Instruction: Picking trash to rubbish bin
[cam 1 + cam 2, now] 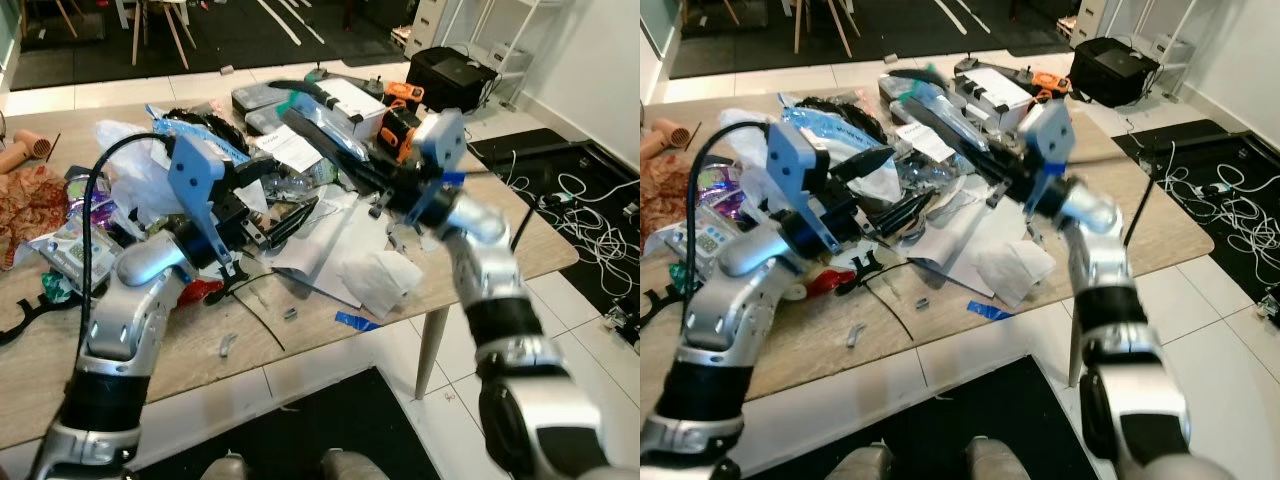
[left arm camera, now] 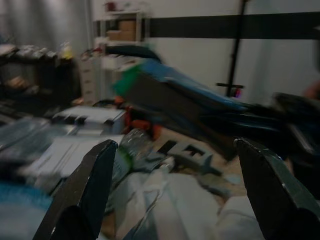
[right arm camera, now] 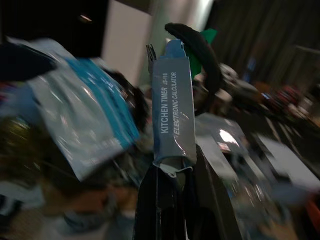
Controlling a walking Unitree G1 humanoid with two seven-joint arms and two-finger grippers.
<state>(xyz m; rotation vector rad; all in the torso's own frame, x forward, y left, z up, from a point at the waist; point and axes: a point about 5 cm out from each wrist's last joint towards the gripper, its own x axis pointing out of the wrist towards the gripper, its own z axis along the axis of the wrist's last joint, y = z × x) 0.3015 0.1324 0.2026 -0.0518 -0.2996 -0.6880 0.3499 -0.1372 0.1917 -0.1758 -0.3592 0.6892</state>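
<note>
Left eye view: a wooden surface [image 1: 200, 370] crosses the frame, heaped with wrappers, papers and plastic. The left gripper [image 1: 290, 215] sits left of centre above the heap, its fingers spread apart and grasping nothing. The right gripper [image 1: 345, 165] reaches in from the right of centre, its fingers clenched on a long dark package [image 1: 315, 125] with a green tip, which is held off the clutter and slants toward the upper middle of the frame. A crumpled white tissue [image 1: 378, 280] lies at lower centre, near the surface's front edge. A black case [image 1: 450, 75] stands on the floor at upper right.

Right eye view: same arrangement. A blue plastic bag [image 1: 830, 135] lies at upper left of the heap; white cables [image 1: 1230, 220] sprawl on a dark mat at the right edge.

Left wrist view (dim, blurred): two black fingers [image 2: 85, 195] stand wide apart at the lower corners, with the dark package lying across the middle of the frame beyond them.

Right wrist view: the fingers grip the package at centre, its label reading "KITCHEN TIMER".
</note>
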